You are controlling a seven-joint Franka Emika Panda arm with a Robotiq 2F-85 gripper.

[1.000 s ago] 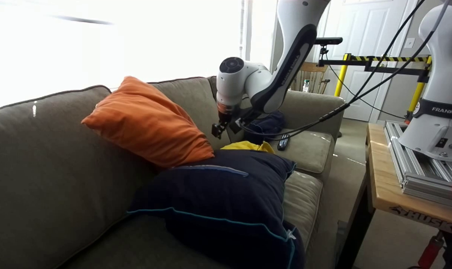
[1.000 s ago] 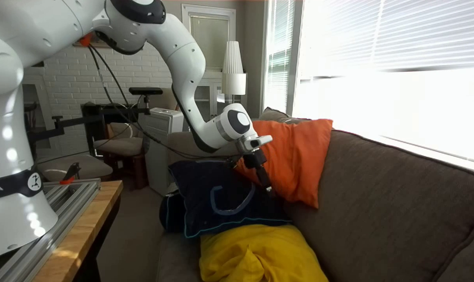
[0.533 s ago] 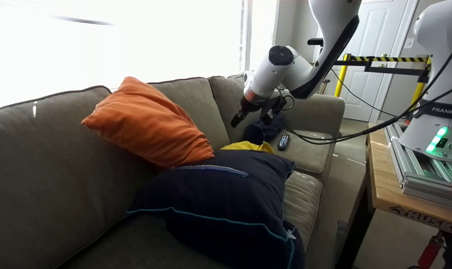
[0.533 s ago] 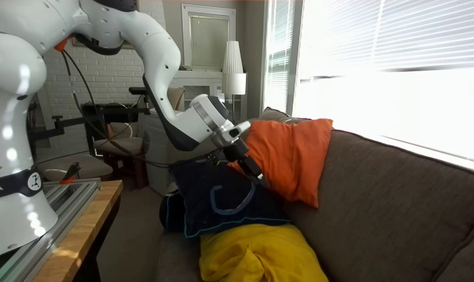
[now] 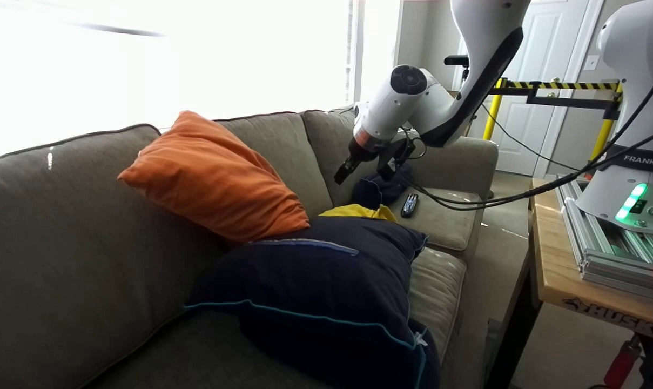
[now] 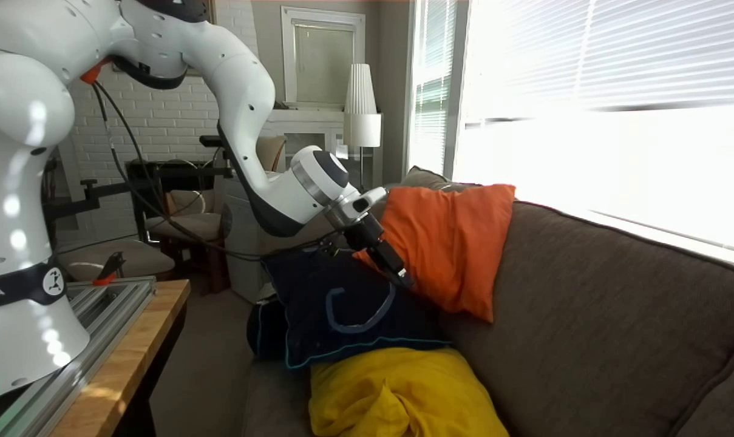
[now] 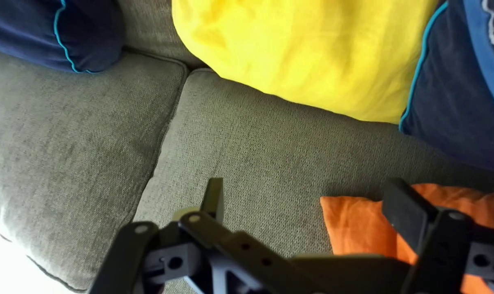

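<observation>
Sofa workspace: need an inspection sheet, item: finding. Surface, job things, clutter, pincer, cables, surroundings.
Surface: sofa, sunlit in patches.
Job things: orange pillow leaning on the backrest; navy pillow next to it; yellow pillow beside the navy one.
Clutter: remote and another navy pillow, farther along the sofa in an exterior view.
Pincer: open, holding nothing, hanging above the sofa.
Cables: black, sagging from the arm; contact with the sofa cannot be told.
Surroundings: bench under the arm's base, lamp, window.

I note, in an exterior view: remote point(image 5: 409, 206) on seat point(image 5: 445, 227) behind one pillow point(image 5: 321, 275); another pillow point(image 5: 213, 178) against the sofa back point(image 5: 277, 143).
</observation>
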